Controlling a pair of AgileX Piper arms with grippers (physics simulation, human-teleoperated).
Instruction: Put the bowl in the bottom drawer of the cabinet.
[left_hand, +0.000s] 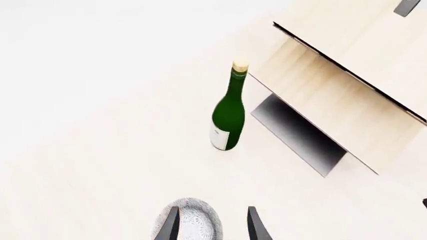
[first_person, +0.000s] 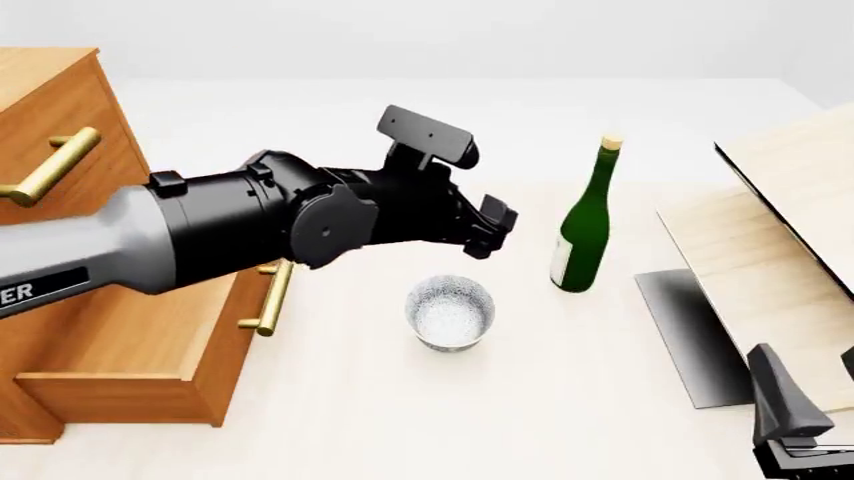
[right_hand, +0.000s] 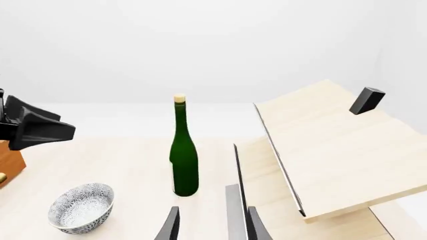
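1. While the left gripper (first_person: 491, 226) hangs above the desk (first_person: 400, 420), the bowl (first_person: 450, 312) sits upright on the desk just below and in front of it, not touching any finger as far as I can see. In the left wrist view the bowl (left_hand: 190, 220) shows partly between the two dark fingers (left_hand: 168, 225), which stand apart with nothing gripped.
2. From the bowl, the bottom drawer (first_person: 147, 340) is at about 9 o'clock in the front view, pulled out from the cabinet (first_person: 54, 110), gold handle (first_person: 274, 298) facing the bowl. Can't see inside the drawer.
3. Green wine bottle (first_person: 585, 225) stands upright at roughly 2 o'clock from the bowl, clearly apart from it.
4. Pale wood panels (first_person: 787, 230) with a dark edge sit out at 3 o'clock, beyond the bottle.
5. Right gripper (right_hand: 208, 225) is low at the 5 o'clock corner of the front view. Its wrist view shows the fingers (right_hand: 171, 225) parted, holding nothing, with the bottle (right_hand: 183, 160) ahead of them and the bowl (right_hand: 81, 207) off to the side.
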